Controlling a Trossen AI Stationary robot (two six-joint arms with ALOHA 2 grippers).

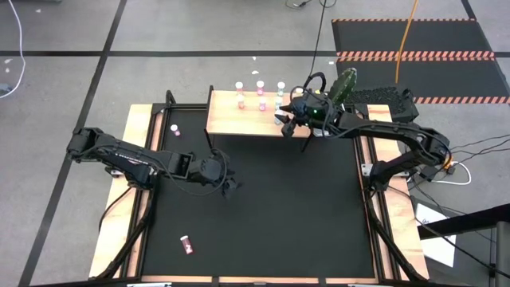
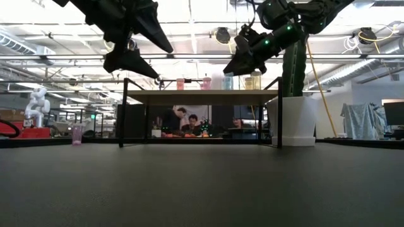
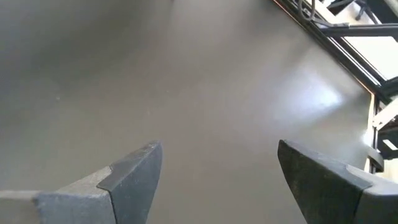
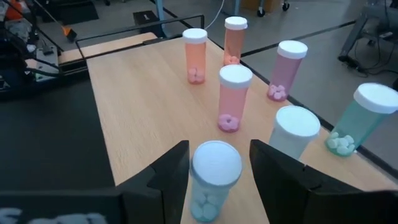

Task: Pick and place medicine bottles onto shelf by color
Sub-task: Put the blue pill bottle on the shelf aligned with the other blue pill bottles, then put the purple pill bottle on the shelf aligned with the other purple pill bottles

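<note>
Right gripper (image 1: 284, 119) is over the shelf (image 1: 227, 121), near the board's 3 o'clock end in the high view. In the right wrist view, a teal bottle (image 4: 214, 180) with a white cap stands upright on the wood directly between the two dark fingers (image 4: 166, 174). A gap shows on each side of the cap, so the fingers are spread and flank the bottle without pressing it. Whether the lower finger parts touch the body cannot be told.

Other bottles on the board, right wrist view: a whitish bottle (image 4: 295, 132) just beside the teal one, a second teal bottle (image 4: 359, 119) farther out, and four pink bottles (image 4: 234, 98) standing upright beyond, apart from each other. All caps on.

Cactus pot (image 2: 291, 120) stands at the shelf's 3 o'clock end in the low view.

Left gripper (image 1: 229, 186) hangs above the black mat (image 1: 263, 215), near its centre-left, well apart from the shelf. Left wrist view: fingers (image 3: 134, 171) wide apart, nothing between them, bare mat below.

Loose items: one pink bottle (image 1: 186, 245) lies on its side on the mat toward 7 o'clock; another pink bottle (image 1: 174, 129) stands at about 10 o'clock, just off the shelf's 9 o'clock end.
</note>
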